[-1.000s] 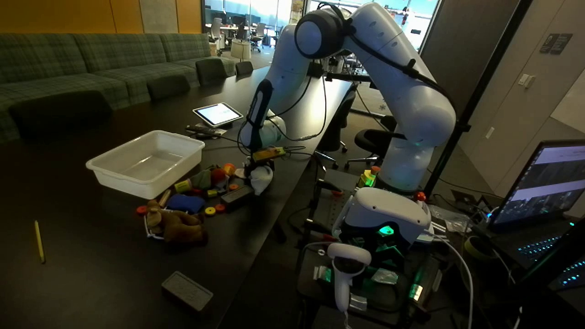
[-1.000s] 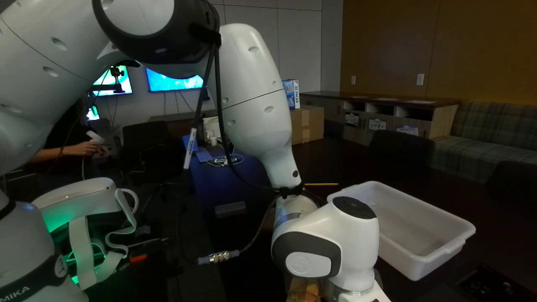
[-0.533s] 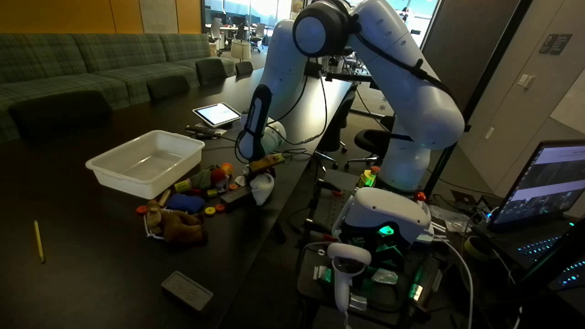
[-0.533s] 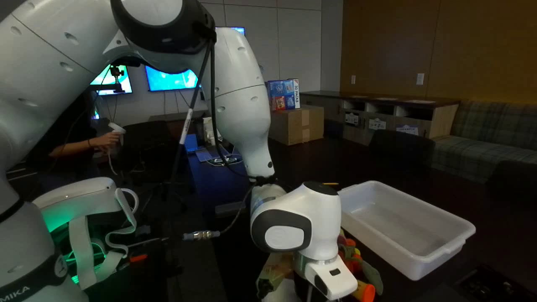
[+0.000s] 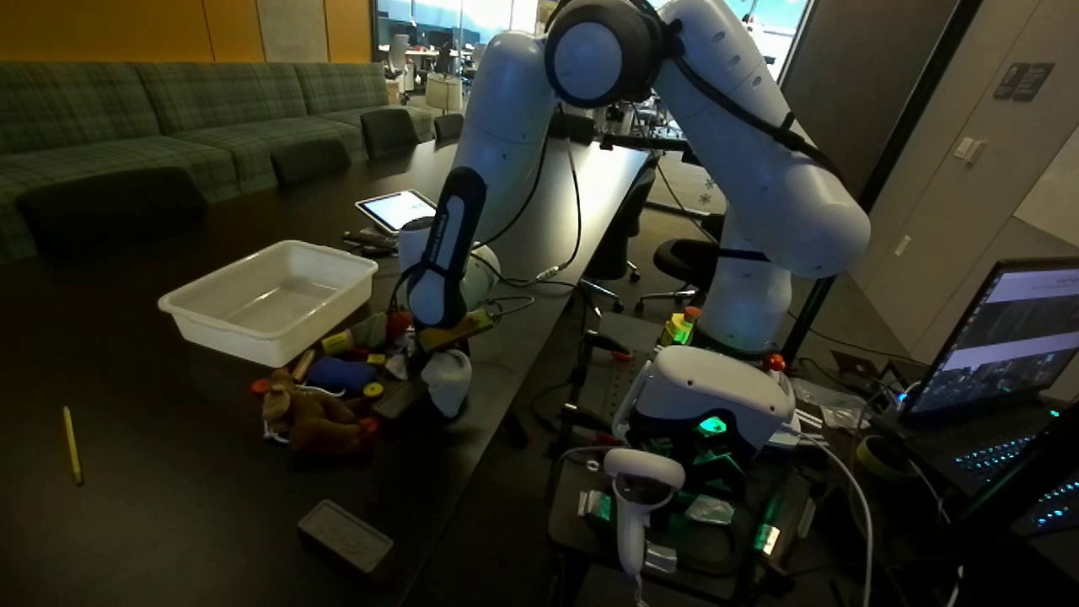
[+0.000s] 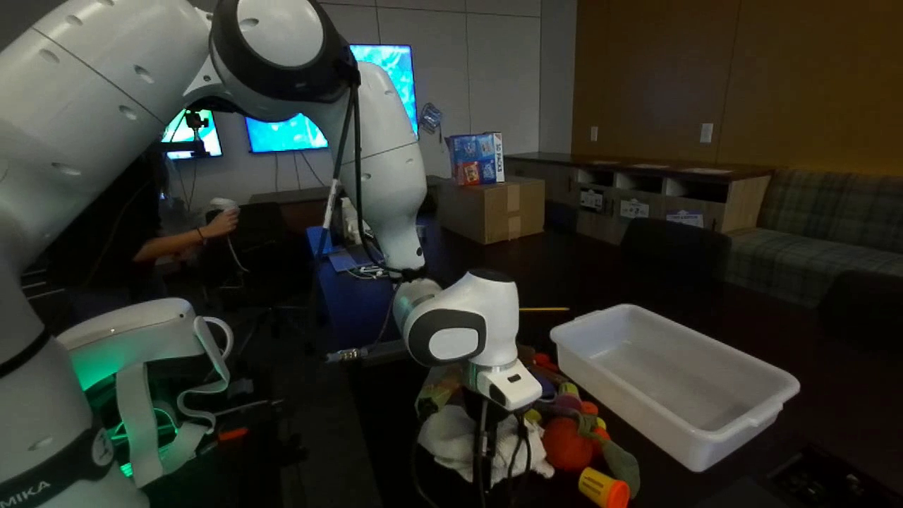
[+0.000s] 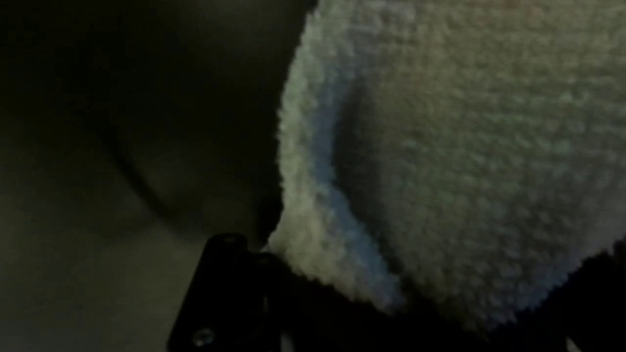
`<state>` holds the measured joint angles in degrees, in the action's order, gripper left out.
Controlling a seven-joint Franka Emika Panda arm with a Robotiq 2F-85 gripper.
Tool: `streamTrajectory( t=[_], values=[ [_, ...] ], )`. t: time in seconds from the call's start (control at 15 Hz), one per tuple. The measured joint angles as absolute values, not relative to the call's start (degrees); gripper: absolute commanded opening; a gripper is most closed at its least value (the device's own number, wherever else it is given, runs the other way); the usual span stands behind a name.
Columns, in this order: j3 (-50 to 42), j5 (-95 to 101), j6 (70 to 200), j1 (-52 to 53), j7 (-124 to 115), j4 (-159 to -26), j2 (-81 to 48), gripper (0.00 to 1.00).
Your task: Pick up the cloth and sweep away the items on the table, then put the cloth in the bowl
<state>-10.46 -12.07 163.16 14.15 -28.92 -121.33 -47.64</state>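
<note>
A white cloth (image 5: 447, 381) hangs bunched under my gripper (image 5: 417, 358) at the table's edge side. It also shows in an exterior view (image 6: 451, 434) and fills much of the wrist view (image 7: 464, 146). My gripper is shut on the cloth; the fingertips are mostly hidden by it. The cloth is beside a pile of items: a dark block (image 5: 394, 402), a blue item (image 5: 340, 374), a brown plush toy (image 5: 316, 419), a yellow disc (image 5: 373, 390), a red ball (image 6: 566, 443) and an orange-capped jar (image 6: 603, 487). A white tub (image 5: 268, 344) stands behind the pile.
A yellow pencil (image 5: 72, 447) and a grey block (image 5: 346, 535) lie on the dark table. A tablet (image 5: 396, 211) stands further along. A headset (image 5: 712, 392) sits on a cart by the arm's base.
My gripper has moved along the table with the cloth toward the brown toy. The dark block has been pushed the same way. The toy has shifted slightly and a red piece now lies against it.
</note>
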Motion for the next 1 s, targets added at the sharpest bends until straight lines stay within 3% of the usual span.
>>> streamTrajectory(
  t=[0.6,1.0],
  values=[
    [-0.41,-11.85,166.43,24.47,-29.33,-118.44,-47.66,0.06],
    [0.79,-12.23,166.43,29.76,-33.16,-114.74,-47.55,0.06]
  ],
)
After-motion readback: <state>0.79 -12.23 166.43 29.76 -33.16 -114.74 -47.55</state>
